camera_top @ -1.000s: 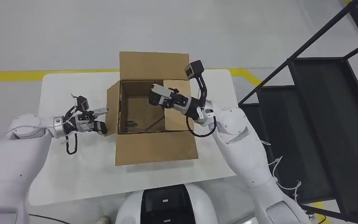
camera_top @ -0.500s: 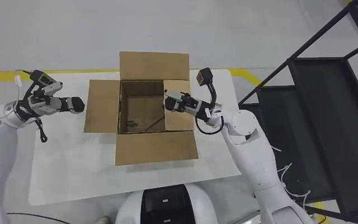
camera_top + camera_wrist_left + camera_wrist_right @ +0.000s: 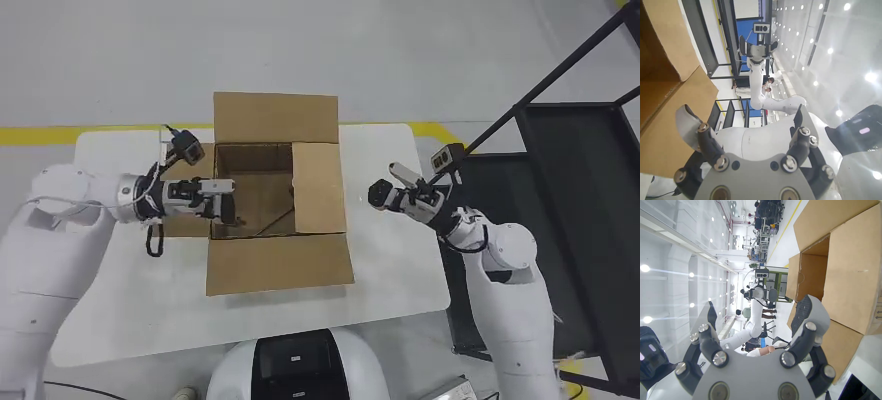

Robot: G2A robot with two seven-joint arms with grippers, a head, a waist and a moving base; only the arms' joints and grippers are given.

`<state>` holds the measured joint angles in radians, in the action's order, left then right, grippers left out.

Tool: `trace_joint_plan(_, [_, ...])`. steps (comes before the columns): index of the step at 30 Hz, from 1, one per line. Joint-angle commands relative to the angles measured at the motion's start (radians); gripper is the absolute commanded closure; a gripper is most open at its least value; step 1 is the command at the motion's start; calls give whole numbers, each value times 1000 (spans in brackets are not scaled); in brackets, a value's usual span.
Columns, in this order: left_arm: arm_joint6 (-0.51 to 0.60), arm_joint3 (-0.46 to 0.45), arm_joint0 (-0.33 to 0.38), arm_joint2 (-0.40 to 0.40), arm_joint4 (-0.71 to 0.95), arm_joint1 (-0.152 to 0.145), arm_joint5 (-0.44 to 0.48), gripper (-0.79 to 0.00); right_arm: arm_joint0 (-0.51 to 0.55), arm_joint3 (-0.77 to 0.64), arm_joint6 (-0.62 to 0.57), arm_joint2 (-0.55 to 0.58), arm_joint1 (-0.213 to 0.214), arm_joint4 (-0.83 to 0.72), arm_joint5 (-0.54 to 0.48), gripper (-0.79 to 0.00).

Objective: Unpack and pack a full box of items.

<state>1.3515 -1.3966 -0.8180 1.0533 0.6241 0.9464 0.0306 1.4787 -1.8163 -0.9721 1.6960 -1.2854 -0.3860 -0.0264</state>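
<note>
The cardboard box [image 3: 280, 262] stands open in the middle of the white table [image 3: 130, 300]. Its right flap [image 3: 318, 188] is folded in over the opening, while the back and front flaps lie outward. A small dark item [image 3: 232, 218] rests on the box floor. My left gripper [image 3: 225, 193] is open at the box's left wall, above the left flap, with nothing between its fingers. In the left wrist view the left gripper [image 3: 742, 111] has cardboard [image 3: 662, 85] right beside one finger. My right gripper [image 3: 385, 182] hangs open and empty over the table right of the box. In the right wrist view the right gripper [image 3: 758, 304] faces the box [image 3: 848, 275] from a distance.
A black metal rack [image 3: 560, 200] stands close to the table's right edge, behind my right arm. Bare tabletop lies in front of the box and at the far left.
My left arm swung in from the table's far left to the box's left side. My right gripper drew back from over the box to the table at its right.
</note>
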Motion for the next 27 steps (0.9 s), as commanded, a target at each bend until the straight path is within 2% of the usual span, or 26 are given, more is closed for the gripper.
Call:
trace_joint_plan(1, [-48, 22, 40, -61, -46, 17, 13, -785, 11, -7, 1, 6, 3, -2, -1, -785])
trace_joint_plan(5, [-164, 98, 123, -168, -142, 61, 87, -785, 24, -12, 15, 10, 8, -3, -6, -785])
trace_joint_plan(8, [-185, 185, 185, -250, -165, 101, 143, -785, 29, -11, 27, 6, 10, -9, -9, -785])
trace_joint_plan(12, [-217, 312, 250, -344, -158, 159, 170, -785, 36, -9, 36, 2, 14, -12, -13, -785])
trace_joint_plan(15, [-237, 386, 286, -391, -155, 199, 254, -785, 38, -5, 51, -10, 16, -19, -23, -785])
trace_joint_plan(27, [-237, 386, 286, -391, -155, 199, 254, -785, 32, 7, 64, -32, 15, -33, -37, -785])
